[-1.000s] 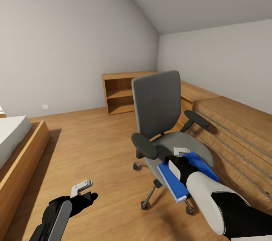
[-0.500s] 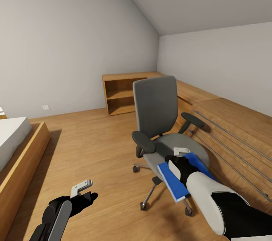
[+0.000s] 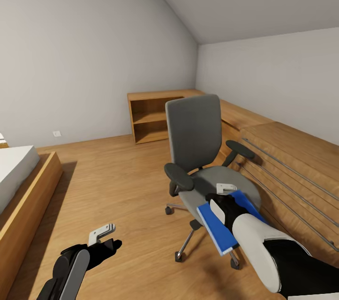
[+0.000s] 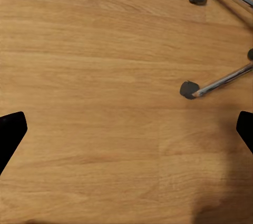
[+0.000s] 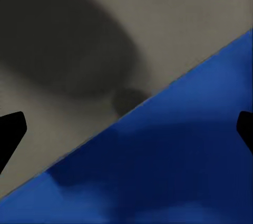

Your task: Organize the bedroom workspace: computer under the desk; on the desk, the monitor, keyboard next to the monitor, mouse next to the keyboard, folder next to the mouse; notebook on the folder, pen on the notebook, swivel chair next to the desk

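The grey swivel chair [image 3: 195, 135] stands mid-room on the wood floor, its back toward the far wall. The blue folder [image 3: 214, 227] lies on the seat's front part and overhangs the front edge. My right gripper [image 3: 225, 194] is directly over the folder, fingers spread. In the right wrist view the folder [image 5: 174, 166] and the grey seat [image 5: 158, 23] lie close below the open right gripper [image 5: 126, 129]. My left gripper [image 3: 104, 234] hangs open over bare floor, left of the chair. Its wrist view shows the open left gripper [image 4: 126, 129] above the floor, with a chrome chair leg and castor [image 4: 188, 89] beside it.
A light oak open cabinet [image 3: 150, 118] stands against the far wall behind the chair. A bed on a wooden frame [image 3: 23, 187] is at the left. A low wooden platform with metal rails [image 3: 292, 163] runs along the right, close to the chair.
From one second ago the view shifted slightly and the chair sits a little farther back. The folder stayed under my right gripper and overhangs the seat front more. The left arm is unmoved.
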`<state>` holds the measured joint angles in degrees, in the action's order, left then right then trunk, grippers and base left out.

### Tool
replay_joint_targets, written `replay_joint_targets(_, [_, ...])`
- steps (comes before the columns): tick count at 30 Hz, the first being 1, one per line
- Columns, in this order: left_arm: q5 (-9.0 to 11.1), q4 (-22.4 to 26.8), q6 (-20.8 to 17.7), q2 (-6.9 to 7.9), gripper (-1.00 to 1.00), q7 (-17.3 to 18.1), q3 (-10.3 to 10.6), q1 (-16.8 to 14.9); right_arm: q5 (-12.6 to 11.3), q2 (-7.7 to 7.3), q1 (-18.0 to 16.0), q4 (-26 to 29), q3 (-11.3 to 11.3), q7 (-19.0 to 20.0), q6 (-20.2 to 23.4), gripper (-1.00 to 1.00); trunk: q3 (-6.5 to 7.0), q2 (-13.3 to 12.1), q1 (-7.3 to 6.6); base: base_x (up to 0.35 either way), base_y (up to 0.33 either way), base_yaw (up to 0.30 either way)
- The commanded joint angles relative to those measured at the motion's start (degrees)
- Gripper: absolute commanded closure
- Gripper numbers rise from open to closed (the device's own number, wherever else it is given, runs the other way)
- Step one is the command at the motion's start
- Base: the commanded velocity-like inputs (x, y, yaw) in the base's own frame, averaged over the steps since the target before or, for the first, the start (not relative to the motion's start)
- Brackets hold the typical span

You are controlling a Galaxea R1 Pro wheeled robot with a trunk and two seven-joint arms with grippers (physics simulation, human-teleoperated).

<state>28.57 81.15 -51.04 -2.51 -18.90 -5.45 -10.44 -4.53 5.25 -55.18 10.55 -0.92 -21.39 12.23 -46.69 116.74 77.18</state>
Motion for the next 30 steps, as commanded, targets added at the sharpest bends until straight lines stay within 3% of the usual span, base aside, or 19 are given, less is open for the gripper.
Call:
replay_joint_targets(1, [0.61,0.06,-0.2,-0.04,-1.0,-0.49,-0.09,-0.03,-0.48,0.01,-0.01,0.12,-0.13,-0.25,0.25,-1.0,-0.06,0.03,-0.01,0.0,0.0,0.0])
replay_joint_targets(30, [0.39,0.06,-0.2,-0.1,-1.0,-0.59,-0.09,-0.03,-0.48,-0.06,-0.01,0.32,-0.13,-0.23,0.25,-1.0,-0.06,0.03,-0.01,0.0,0.0,0.0])
